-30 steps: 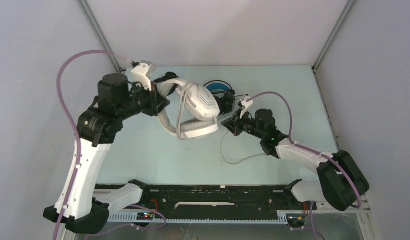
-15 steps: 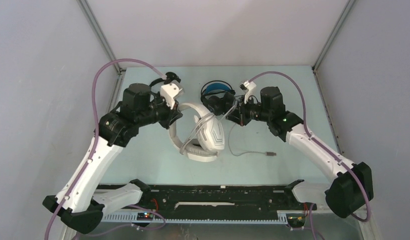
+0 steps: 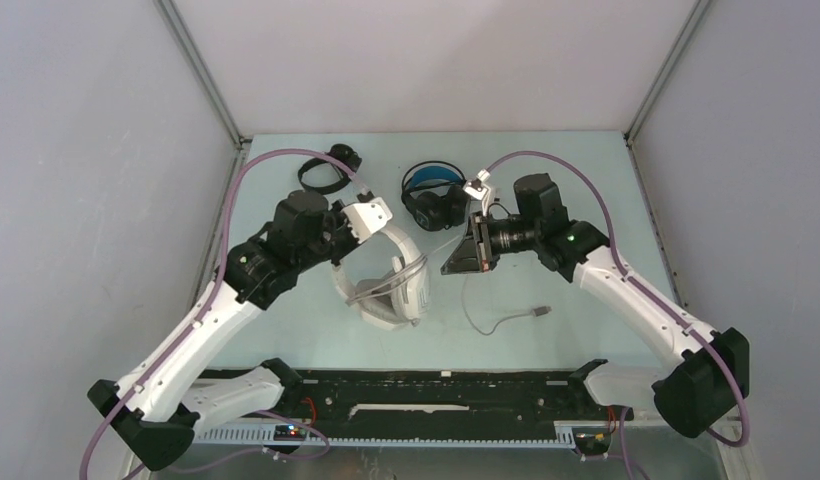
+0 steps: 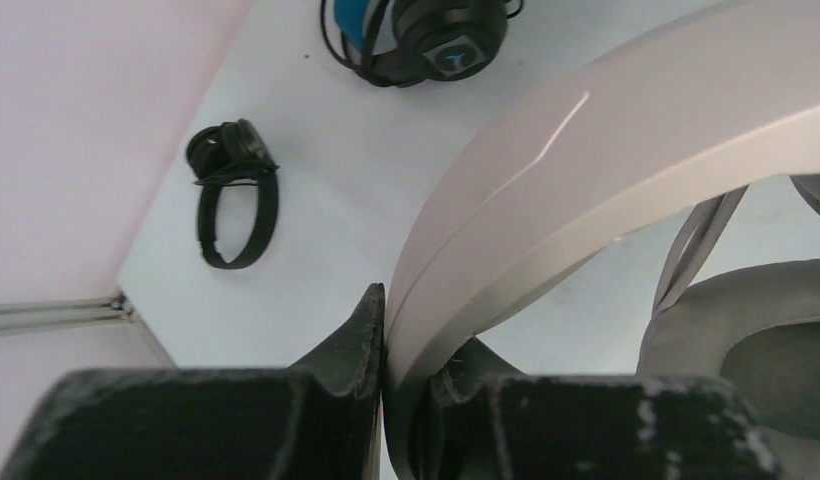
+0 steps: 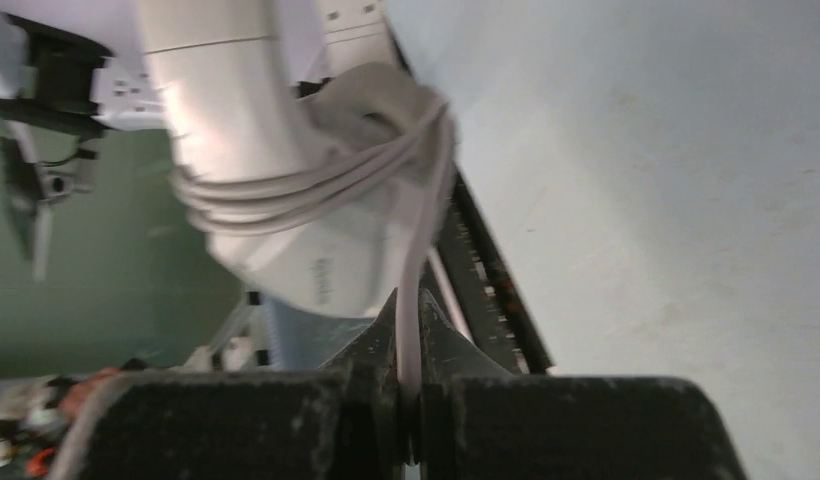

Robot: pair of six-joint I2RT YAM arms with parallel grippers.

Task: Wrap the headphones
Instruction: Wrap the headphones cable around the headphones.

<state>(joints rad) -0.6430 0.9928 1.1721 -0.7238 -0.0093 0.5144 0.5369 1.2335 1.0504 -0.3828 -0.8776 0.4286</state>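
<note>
Squarely inside the left tool sits the white headphones' headband.

Colour reference:

- White headphones: white shells and headband, with a grey ear cushion. The cable is pale grey-white.
- All-black headphones: black throughout.
- Blue-band headphones: black ear cups and a bright blue headband. One cup carries a small pale-blue emblem, seen in the left wrist view.
- Left end effector and right end effector: matt black with fine pale speckling.
- Arms: white links and black joint housings. One green indicator light shows on the right arm.
- Hoses: lilac.
- Table: pale blue-green, unpatterned.
- Walls: pale grey-lavender.
- Rail at the near edge: black.
</note>
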